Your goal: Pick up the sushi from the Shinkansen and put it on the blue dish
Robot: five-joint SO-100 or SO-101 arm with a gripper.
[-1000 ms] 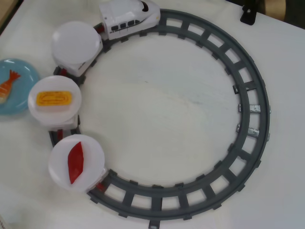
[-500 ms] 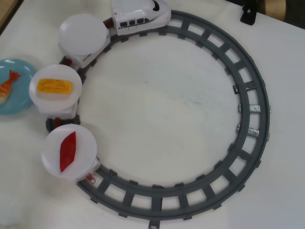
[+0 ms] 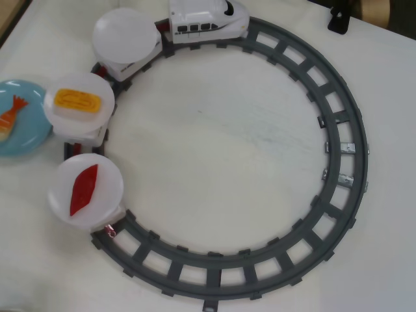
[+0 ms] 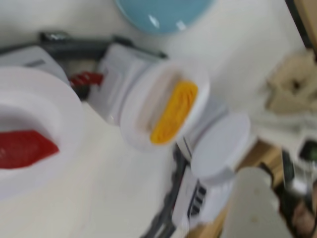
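The shrimp sushi [image 3: 9, 117] lies on the blue dish [image 3: 29, 140], at the left edge of the overhead view and partly cut off by it. Its long axis runs on a diagonal: the fanned orange-red tail points up and to the right, toward the train, and the striped body goes down and to the left, out of the picture. The blue dish rests on the white bench [image 3: 221, 143], just outside the grey ring of track [image 3: 344, 117], and its rim is touching or nearly touching the plate of the middle car.

The Shinkansen [image 3: 208, 19] stands on the top left part of the track, its rounded nose pointing to the right in the overhead view. Behind it follow three cars, each with a round white plate. The first plate [image 3: 125, 36], nearest to the engine, has nothing on it. The middle plate [image 3: 79, 103] holds the yellow egg piece [image 3: 78, 100], which lies almost level. The last plate [image 3: 86, 190] holds the red tuna piece [image 3: 84, 189], with its long axis steep and one tip toward the middle car.

The wrist view is blurred. It shows the blue dish [image 4: 163, 12] at the top edge, below it the egg piece [image 4: 173, 111] on its plate, and the tuna piece [image 4: 22, 148] at the left. The shrimp does not show there.

Only a finger of the end effector shows, at the bottom right of the wrist view, so I cannot tell how wide it stands.
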